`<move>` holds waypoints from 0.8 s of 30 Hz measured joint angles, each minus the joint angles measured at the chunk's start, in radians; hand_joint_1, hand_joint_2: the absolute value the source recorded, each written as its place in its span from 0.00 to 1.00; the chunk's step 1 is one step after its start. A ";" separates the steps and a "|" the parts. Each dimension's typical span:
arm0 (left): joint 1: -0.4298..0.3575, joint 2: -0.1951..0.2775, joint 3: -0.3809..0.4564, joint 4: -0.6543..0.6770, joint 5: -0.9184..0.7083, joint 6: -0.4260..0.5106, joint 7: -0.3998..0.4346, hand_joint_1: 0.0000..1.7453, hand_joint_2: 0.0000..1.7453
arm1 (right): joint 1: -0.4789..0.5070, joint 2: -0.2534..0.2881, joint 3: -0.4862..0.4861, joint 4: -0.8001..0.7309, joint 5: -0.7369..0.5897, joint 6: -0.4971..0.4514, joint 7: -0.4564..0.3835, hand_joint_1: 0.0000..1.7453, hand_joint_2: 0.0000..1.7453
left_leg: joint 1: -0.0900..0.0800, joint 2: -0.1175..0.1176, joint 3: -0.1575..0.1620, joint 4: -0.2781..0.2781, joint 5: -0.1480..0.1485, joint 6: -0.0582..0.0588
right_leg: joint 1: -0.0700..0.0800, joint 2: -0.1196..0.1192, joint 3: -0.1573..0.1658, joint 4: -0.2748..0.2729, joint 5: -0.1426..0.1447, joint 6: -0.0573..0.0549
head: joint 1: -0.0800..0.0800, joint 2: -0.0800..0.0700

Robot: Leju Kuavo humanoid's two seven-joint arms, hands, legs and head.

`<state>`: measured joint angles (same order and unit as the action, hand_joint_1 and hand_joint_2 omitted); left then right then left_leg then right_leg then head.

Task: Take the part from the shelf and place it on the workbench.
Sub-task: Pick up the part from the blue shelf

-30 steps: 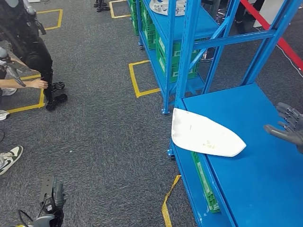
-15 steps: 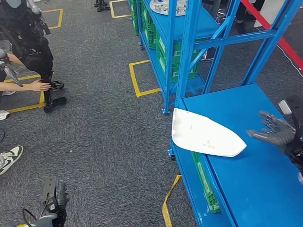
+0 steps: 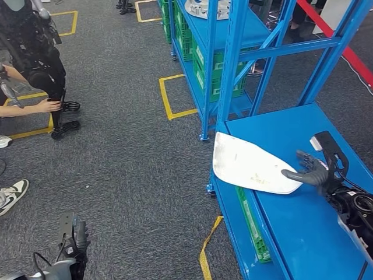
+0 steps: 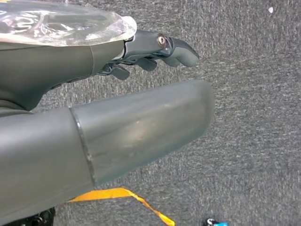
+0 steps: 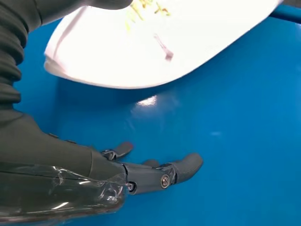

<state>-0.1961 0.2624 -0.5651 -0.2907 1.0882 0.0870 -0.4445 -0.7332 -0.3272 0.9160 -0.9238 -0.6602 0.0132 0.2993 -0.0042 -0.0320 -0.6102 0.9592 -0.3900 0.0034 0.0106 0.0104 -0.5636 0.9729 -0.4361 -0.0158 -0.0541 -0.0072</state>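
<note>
A white, leaf-shaped flat part (image 3: 250, 164) lies on the blue shelf surface (image 3: 308, 227), its wide end overhanging the shelf's left edge. My right hand (image 3: 310, 170) hovers over the shelf at the part's pointed tip, fingers spread and holding nothing. In the right wrist view the part (image 5: 167, 37) lies to the thumb side of my outstretched fingers (image 5: 163, 174), which hang over bare blue metal. My left hand (image 3: 70, 251) hangs low over the grey carpet, fingers apart and empty (image 4: 156, 49).
Blue rack uprights (image 3: 228, 64) rise behind the part, with green crates (image 3: 220, 70) on lower shelves. A person (image 3: 31, 64) crouches at the far left on the carpet. Yellow tape squares (image 3: 169, 99) mark the floor, and a loose yellow strip (image 3: 208, 242) lies by the shelf.
My right hand has moved left across the shelf from the right edge to the part's pointed tip. The left hand has shifted slightly.
</note>
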 joint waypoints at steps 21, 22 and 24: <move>0.000 -0.001 0.001 0.000 0.048 -0.023 -0.006 0.00 0.00 | -0.033 0.086 0.019 0.088 0.029 0.033 0.021 0.00 1.00 | 0.000 0.001 0.010 0.000 0.000 0.000 | 0.000 0.001 0.009 0.000 0.000 0.000 | 0.000 0.000; 0.000 -0.001 0.001 0.000 0.049 -0.023 -0.006 0.00 0.00 | -0.034 0.088 0.019 0.090 0.029 0.035 0.021 0.00 1.00 | 0.000 0.001 0.010 0.000 0.000 0.000 | 0.000 0.001 0.009 0.000 0.000 0.000 | 0.000 0.000; 0.000 -0.001 0.001 0.000 0.050 -0.023 -0.006 0.00 0.00 | -0.036 0.091 0.019 0.094 0.029 0.040 0.022 0.00 1.00 | 0.000 0.001 0.010 0.000 0.000 0.000 | 0.000 0.001 0.010 0.000 0.000 0.000 | 0.000 0.000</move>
<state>-0.1959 0.2617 -0.5642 -0.2907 1.1379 0.0643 -0.4505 -0.7692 -0.2358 0.9350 -0.8303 -0.6313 0.0528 0.3215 -0.0043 -0.0312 -0.6001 0.9590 -0.3903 0.0033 0.0106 0.0113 -0.5540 0.9725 -0.4365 -0.0154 -0.0542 -0.0072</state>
